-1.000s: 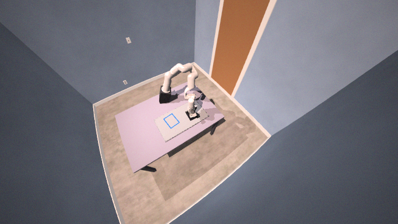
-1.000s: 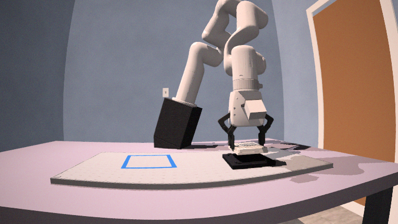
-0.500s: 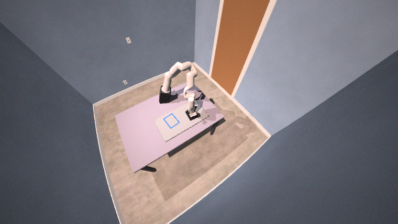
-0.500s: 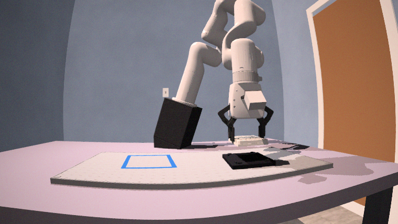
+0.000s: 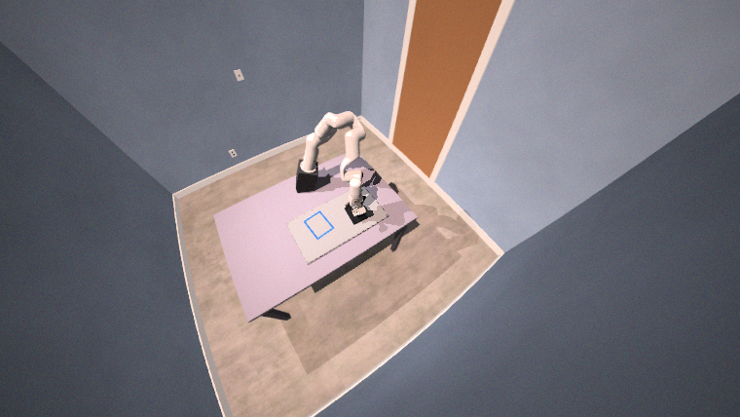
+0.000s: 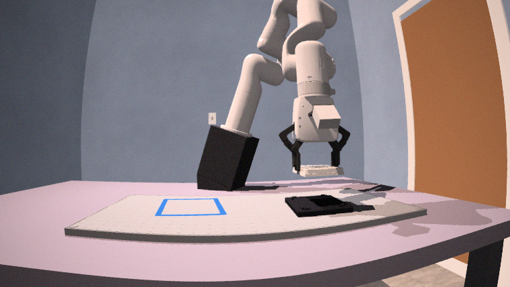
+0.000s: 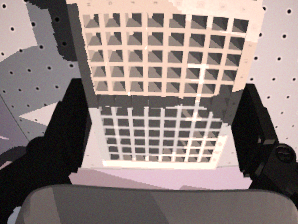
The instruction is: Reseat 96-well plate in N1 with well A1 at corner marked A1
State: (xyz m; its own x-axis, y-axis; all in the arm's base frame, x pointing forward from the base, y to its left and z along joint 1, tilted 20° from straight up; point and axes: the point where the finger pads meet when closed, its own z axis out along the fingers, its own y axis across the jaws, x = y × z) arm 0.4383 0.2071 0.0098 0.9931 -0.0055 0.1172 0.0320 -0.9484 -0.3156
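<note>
My gripper (image 6: 315, 167) is shut on the cream 96-well plate (image 6: 318, 170) and holds it level in the air, well above the black plate nest N1 (image 6: 318, 205), which lies empty on the grey deck. In the wrist view the plate (image 7: 162, 79) fills the frame between my two dark fingers, wells facing up; I cannot tell which corner is cut off. In the overhead view my gripper (image 5: 356, 210) hangs over the nest (image 5: 360, 215). The bench spot B1 (image 6: 190, 206), a blue taped outline, lies to the left of the nest, and also shows in the overhead view (image 5: 317, 224).
The grey perforated deck (image 6: 242, 217) lies on a pale purple table (image 5: 289, 233). My arm's black base (image 6: 226, 158) stands behind the deck, between B1 and the nest. An orange door (image 6: 455, 99) is on the right wall.
</note>
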